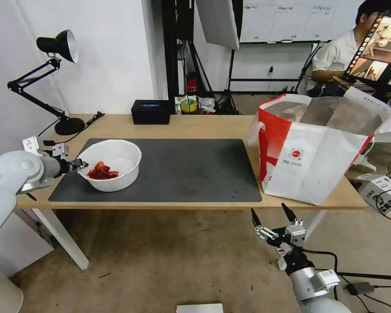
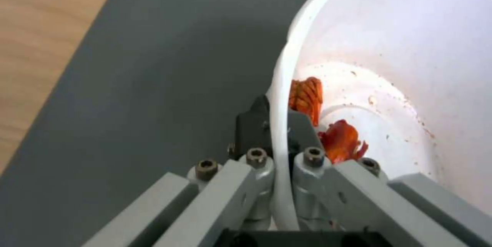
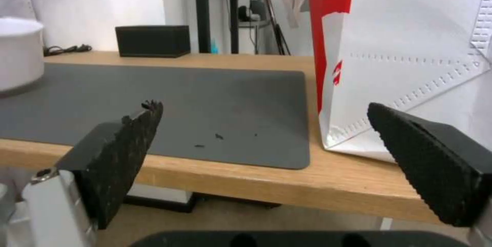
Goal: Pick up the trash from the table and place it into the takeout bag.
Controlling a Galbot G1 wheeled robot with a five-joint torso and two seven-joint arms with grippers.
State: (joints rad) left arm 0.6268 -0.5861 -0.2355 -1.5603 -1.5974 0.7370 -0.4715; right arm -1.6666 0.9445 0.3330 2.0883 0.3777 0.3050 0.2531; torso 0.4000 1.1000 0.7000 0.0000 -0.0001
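- Since the white bowl (image 1: 111, 165) has thin walls and no handle, the left end effector (image 1: 79, 164) pinches its rim: one finger (image 2: 303, 129) inside by the red scraps (image 2: 339, 139), the other outside, clamped on the wall w/ the rim running btwn them.
- Bowl sits on the dark grey mat (image 1: 182, 169) at the end farthest from the takeout bag (image 1: 317, 148), so the left arm reaches in from the bench's (image 1: 195, 126) far side rel. to the bag. Bowl's base looks to be touching the mat; can't tell if it's lifted at all.
- Scraps lie low in the bowl on the grip side, prob. fine if kept level; a tilt toward the grip could spill them.
- Bag stands upright on the bench just off the mat's edge, mouth wide open, silvery lining showing – set up as an easy drop target from above.
- Right end effector (image 1: 271, 215) is held level just above bench height, in front of the bag, fingers spread wide, holding nothing; it looks parked out of the way so the path to the bag is free.
- Black tissue box (image 1: 150, 111) at the back edge of the bench, well apart from the bag: not trash.
- Judgement: bowl is the last trash item on the mat.
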